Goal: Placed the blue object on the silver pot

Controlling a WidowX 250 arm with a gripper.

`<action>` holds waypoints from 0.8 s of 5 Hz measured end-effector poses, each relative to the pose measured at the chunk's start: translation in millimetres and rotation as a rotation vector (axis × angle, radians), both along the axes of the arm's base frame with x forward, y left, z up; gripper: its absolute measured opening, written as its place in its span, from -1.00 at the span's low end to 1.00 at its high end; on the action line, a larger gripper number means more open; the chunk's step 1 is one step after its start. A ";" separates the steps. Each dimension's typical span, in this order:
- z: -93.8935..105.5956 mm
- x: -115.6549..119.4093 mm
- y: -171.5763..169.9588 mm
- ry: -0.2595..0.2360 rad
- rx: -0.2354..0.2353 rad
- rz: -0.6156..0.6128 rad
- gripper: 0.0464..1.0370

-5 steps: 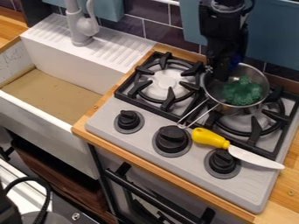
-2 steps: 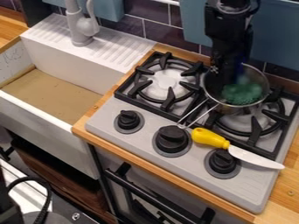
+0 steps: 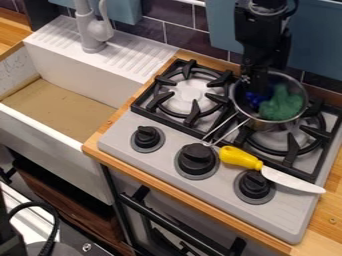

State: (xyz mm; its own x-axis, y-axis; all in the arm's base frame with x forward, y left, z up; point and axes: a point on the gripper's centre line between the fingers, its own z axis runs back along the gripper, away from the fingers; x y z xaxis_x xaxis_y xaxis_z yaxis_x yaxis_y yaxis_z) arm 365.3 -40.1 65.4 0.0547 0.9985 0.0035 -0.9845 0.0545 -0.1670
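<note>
While the blue object (image 3: 256,98) is showing inside the pot (image 3: 294,82), I should be keeping any release low and gentle. I'm not seeing whether my jaws are pinching it.

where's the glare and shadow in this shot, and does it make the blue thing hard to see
Camera view: the metal under the left burner shines brightest; also camera view: the blue object sits in the darker side of the pot, close below the black gripper, so its colour shows but its outline is hard to trace.
</note>
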 end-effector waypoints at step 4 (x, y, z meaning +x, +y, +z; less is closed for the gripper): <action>28.1 -10.3 25.7 0.063 0.126 -0.474 0.92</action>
State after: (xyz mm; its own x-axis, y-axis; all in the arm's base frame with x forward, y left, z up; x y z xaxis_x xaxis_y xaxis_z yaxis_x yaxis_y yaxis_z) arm 355.0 -14.3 93.5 0.5066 0.8558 0.1046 -0.8545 0.5146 -0.0713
